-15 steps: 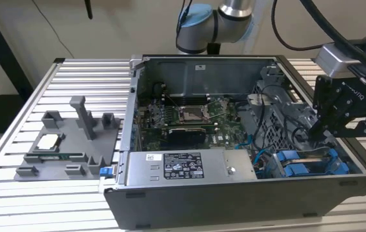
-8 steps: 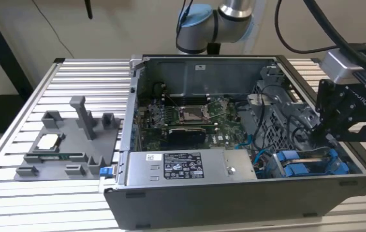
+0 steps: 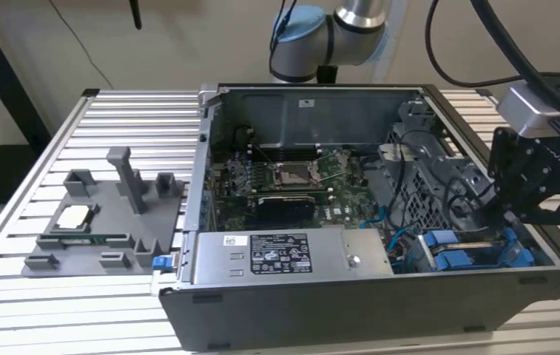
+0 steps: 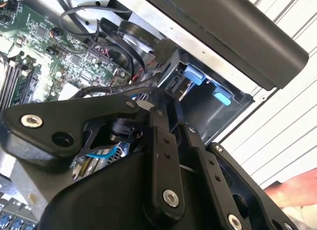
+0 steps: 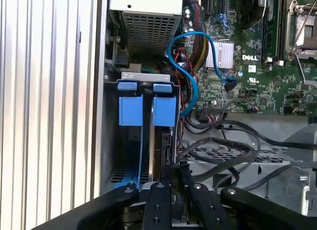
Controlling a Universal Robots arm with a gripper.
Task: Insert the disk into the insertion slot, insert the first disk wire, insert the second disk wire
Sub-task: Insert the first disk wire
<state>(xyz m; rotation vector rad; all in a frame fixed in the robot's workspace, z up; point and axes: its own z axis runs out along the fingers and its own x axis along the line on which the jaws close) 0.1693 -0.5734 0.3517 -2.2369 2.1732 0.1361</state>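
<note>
Hanging the tool [image 5: 177, 188] low over the slot [image 5: 111, 141] next to the power supply [image 3: 280, 255], with the blue-framed disk [image 5: 151, 136] sitting seated edge-on there, likely for nearing the black wires [image 5: 218, 143] just beside it, grip clenched, likely on something.

Arm [image 3: 311, 41]: grey joints with blue caps, upright at the rear.
Wrist [image 3: 534, 111]: at the exterior view's right, pitched downward.
Gripper [image 3: 492, 214]: black linkage, pointing down toward the exterior view's left.
</note>
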